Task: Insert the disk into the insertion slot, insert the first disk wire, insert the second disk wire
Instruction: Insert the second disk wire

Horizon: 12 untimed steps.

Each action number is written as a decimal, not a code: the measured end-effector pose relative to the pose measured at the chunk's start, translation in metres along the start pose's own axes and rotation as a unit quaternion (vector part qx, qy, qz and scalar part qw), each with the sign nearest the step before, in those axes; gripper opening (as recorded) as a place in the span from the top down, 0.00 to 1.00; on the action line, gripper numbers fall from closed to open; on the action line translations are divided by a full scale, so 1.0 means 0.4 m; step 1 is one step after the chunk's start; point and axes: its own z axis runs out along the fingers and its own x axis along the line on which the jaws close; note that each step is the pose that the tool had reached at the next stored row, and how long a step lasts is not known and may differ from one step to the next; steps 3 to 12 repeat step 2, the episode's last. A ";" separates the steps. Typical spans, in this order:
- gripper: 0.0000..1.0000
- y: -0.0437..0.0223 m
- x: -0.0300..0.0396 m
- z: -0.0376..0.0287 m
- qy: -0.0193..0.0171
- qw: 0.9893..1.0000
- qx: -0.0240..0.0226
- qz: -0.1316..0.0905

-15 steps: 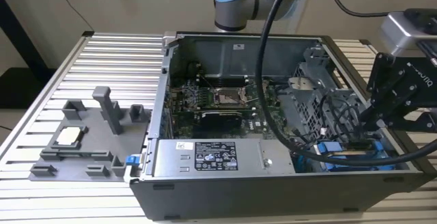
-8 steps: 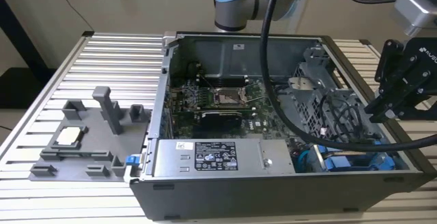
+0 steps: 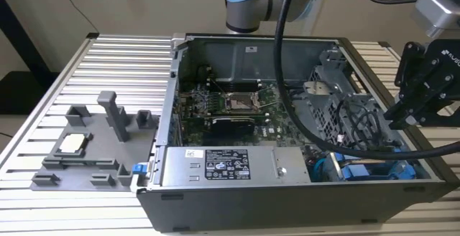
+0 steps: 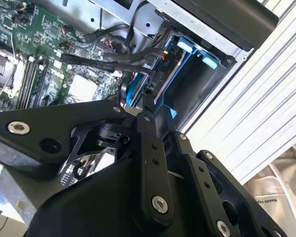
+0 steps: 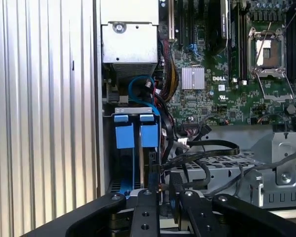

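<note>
the disk [image 5: 146, 148] is sitting upright in its blue frame inside the insertion slot [image 5: 119, 183], at the corner of the computer case [image 3: 287, 203] next to the power box [image 3: 230, 166]; a second blue-framed drive [image 5: 124, 148] is standing just beside it, and i cannot tell for sure which of the two is mine. from the exterior view the blue frames are showing at the case's near corner on that view's right, so the disk itself is looking seated.

my pincer [image 5: 163, 190] is hanging just above the drive bay, fingers narrow, part open and holding nothing, or so i am judging; the grip itself is partly hidden by my own links. black wires [image 5: 202, 148] are looping across the grey cage [image 5: 266, 177] beside me.

to do this step well i am thinking: once i hold a wire plug, keep it square to the drive's back edge, come in straight along the socket's line, push gently, and keep the loose wires from snagging between plug and frame. the circuit board [image 5: 212, 74] is lying well apart.
</note>
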 end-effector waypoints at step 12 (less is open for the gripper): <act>0.76 0.000 0.000 0.000 0.000 1.000 0.000 0.000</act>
